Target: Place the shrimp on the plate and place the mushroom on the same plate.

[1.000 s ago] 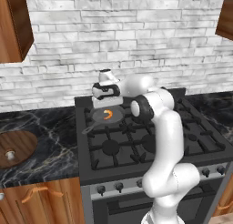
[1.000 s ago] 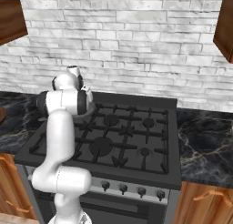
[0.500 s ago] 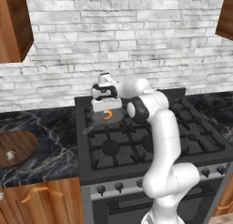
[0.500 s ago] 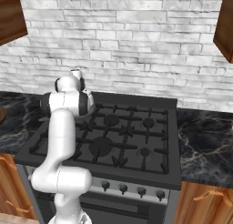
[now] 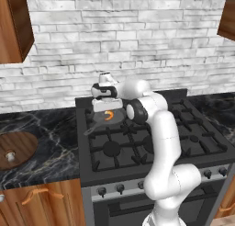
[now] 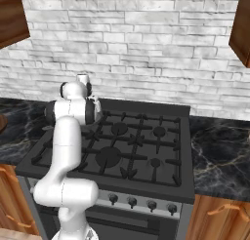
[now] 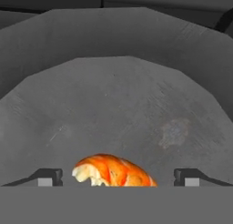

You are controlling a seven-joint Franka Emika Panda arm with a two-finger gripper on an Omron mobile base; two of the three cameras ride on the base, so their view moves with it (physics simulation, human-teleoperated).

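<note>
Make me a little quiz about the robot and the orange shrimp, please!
1. True or false: the shrimp lies in the dark frying pan on the stove.
2. Where is the mushroom? A) in the pan B) on the round wooden board C) between the fingers
3. Fill in: in the hand view the shrimp sits between two spread ____.

Key
1. True
2. B
3. fingers; the gripper is open and touches nothing.
</note>
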